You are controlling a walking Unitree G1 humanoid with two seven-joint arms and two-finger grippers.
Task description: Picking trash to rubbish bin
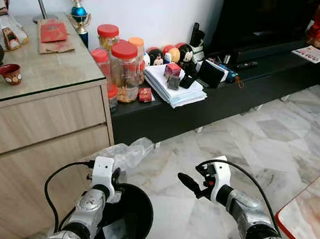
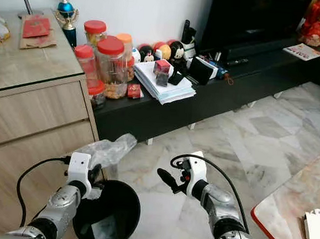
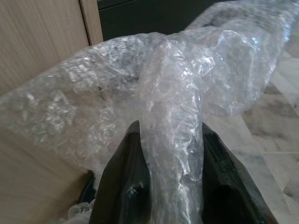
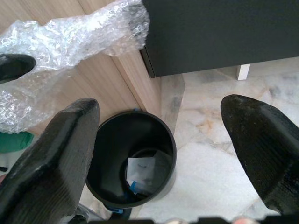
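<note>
Left wrist view: left hand (image 3: 170, 172) pinches bubble wrap (image 3: 187, 93) above bin (image 1: 133, 209).

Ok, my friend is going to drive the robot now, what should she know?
Left gripper: shut on the bubble wrap, holding it just above the black bin.
Right gripper: open, holding nothing, over the marble floor beside the bin.
Done: wrap picked up and brought to the bin, which already has some paper inside.
Left: open the left gripper so the wrap drops in.
</note>
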